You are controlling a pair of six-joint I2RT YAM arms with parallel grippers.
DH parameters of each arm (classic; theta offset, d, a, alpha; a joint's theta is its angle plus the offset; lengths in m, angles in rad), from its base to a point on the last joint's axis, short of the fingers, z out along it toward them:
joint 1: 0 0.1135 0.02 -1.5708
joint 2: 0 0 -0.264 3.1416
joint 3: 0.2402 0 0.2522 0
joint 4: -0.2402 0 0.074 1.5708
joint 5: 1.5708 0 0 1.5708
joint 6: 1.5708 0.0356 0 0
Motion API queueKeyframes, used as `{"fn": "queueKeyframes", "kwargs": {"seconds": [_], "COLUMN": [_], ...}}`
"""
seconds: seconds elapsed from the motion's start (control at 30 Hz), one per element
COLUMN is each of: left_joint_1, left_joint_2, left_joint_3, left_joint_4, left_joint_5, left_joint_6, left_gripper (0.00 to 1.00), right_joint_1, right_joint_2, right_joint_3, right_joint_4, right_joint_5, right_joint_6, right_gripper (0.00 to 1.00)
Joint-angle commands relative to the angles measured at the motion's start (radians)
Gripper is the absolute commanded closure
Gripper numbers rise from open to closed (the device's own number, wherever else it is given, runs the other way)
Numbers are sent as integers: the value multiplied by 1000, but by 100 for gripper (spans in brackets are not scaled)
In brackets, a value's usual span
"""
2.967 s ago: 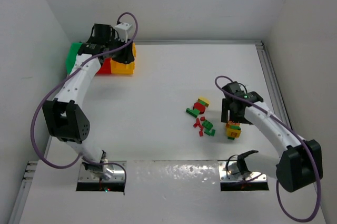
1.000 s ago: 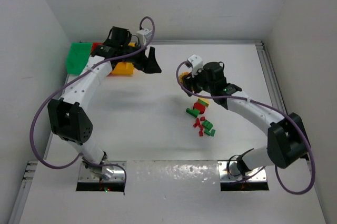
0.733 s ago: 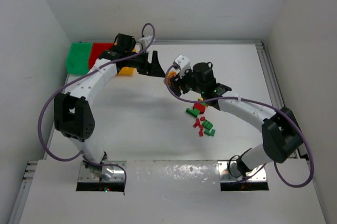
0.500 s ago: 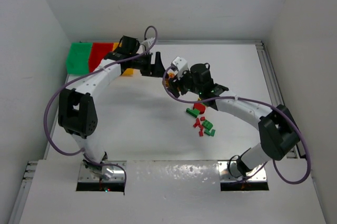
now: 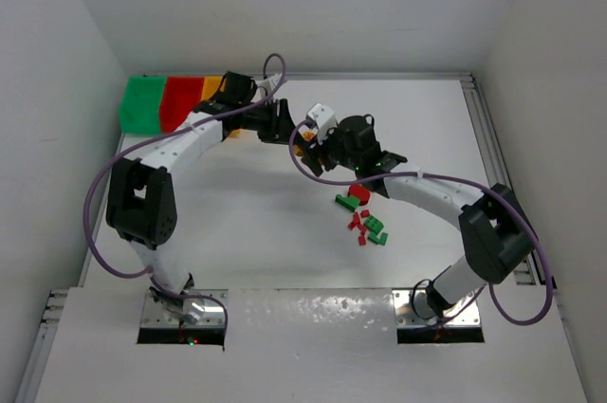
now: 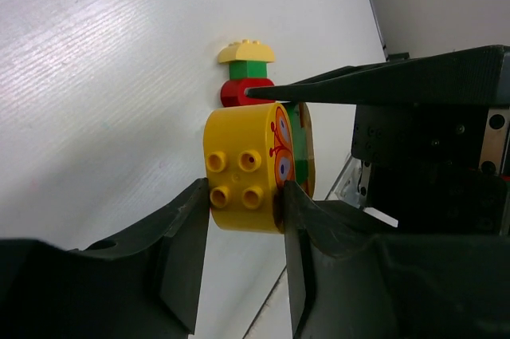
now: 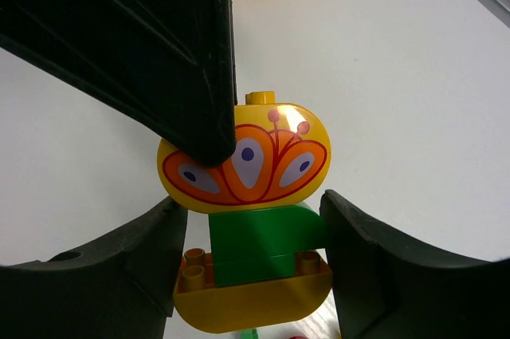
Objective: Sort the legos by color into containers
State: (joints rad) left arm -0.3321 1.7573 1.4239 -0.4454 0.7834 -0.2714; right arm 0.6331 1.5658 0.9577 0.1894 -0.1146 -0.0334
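This is a robotics lab test cell: a bare white table point(image 5: 256, 232) is boxed in by plain white walls point(image 5: 303, 5) along its left, far and right sides, with an aluminium rail point(image 5: 486, 128) down its right edge. At the table's near edge, 2 white-and-black robot arms point(image 5: 180, 147) are bolted to metal plates point(image 5: 213, 310), with purple cables point(image 5: 88, 223) looping from them. Toy legos point(image 5: 365, 223) lie near the table's middle, and 3 joined coloured containers point(image 5: 161, 104) sit at its far left corner.

Yellow-and-green stacked lego point(image 6: 247, 167) held aloft, loose red and green legos point(image 5: 366, 223) clustered centre-right, green-red-yellow containers point(image 5: 161, 104) far-left corner.
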Motion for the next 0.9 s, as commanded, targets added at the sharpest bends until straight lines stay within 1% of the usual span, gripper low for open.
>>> {"fn": "queueKeyframes", "kwargs": {"seconds": [0.0,0.03,0.07,0.1,0.13,0.27,0.37,0.4,0.57,0.73,0.87], "left_joint_1": [-7,-8,-8,-7,-7,-7,2,19,109,131,133], "left_joint_2": [8,13,13,13,14,21,33,39,74,70,70], "left_joint_3": [4,-3,-11,-17,-28,-34,1,30,79,79,92], "left_joint_4": [42,57,69,79,88,99,39,16,-61,-73,-72], "left_joint_5": [46,66,77,98,106,113,53,16,-22,-7,-12], "left_joint_6": [-18,-41,-54,-66,-89,-98,-25,24,89,113,116], "left_gripper": [78,85,87,95,100,100,100,100,100,100,100], "right_joint_1": [7,7,7,7,7,8,8,8,8,7,7], "right_joint_2": [-16,-15,-13,-12,-7,-4,-6,-6,-24,-33,-35], "right_joint_3": [12,12,13,15,16,16,-5,-17,-121,-177,-186], "right_joint_4": [113,119,122,124,127,131,107,99,78,65,64], "right_joint_5": [18,21,23,23,23,21,30,32,49,38,53], "right_joint_6": [12,12,12,13,15,24,21,20,13,26,26], "right_gripper": [100,100,100,100,100,100,100,100,100,100,100]}}
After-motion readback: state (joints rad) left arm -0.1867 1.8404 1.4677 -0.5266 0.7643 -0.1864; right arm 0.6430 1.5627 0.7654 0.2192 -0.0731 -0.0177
